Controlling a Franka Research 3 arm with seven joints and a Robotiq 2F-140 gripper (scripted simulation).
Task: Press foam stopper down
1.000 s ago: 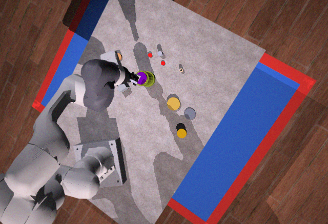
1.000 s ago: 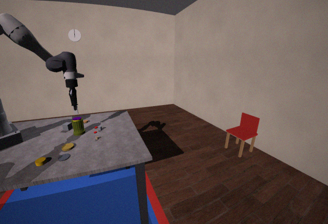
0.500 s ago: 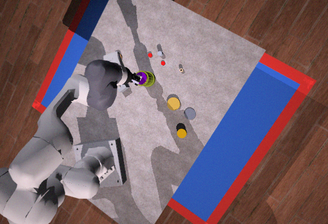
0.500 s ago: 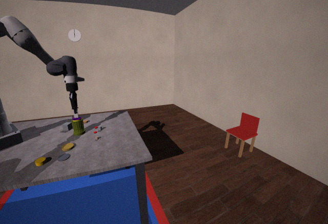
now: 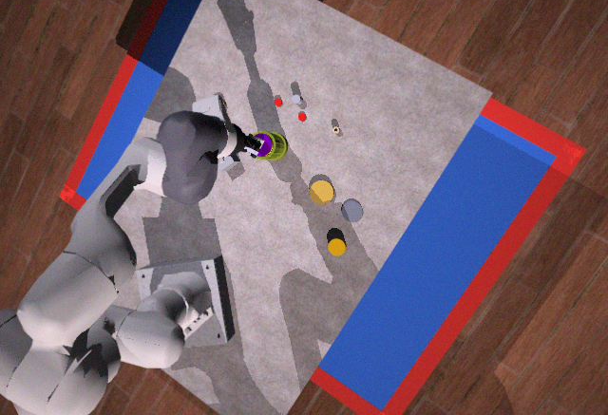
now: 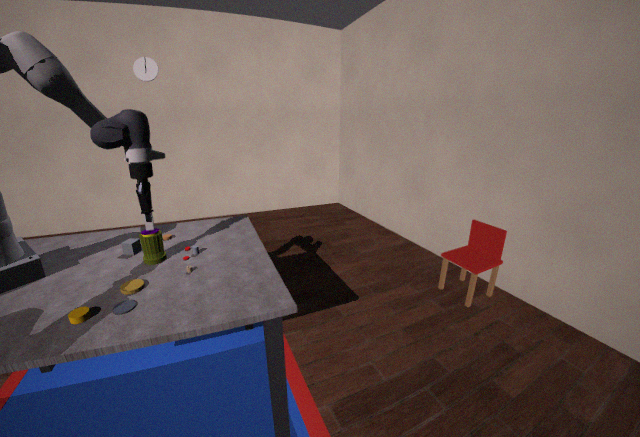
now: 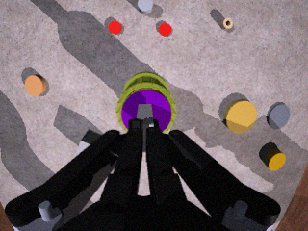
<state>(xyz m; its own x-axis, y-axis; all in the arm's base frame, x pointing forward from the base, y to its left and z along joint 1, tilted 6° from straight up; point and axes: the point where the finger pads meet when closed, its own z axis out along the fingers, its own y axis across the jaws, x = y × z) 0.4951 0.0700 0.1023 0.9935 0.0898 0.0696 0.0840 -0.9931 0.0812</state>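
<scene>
An olive-green ribbed jar stands upright on the grey table top; it also shows in the top view and in the wrist view. A purple foam stopper fills its mouth and sticks a little above the rim. My gripper is shut with nothing between the fingers and points straight down over the stopper's middle. The fingertips are at the stopper's top; I cannot tell whether they touch it.
Near the jar lie two red discs, a small grey cylinder, a tiny tan ring, an orange disc, a grey block, and yellow, grey and yellow-black discs. The arm's base stands on the table.
</scene>
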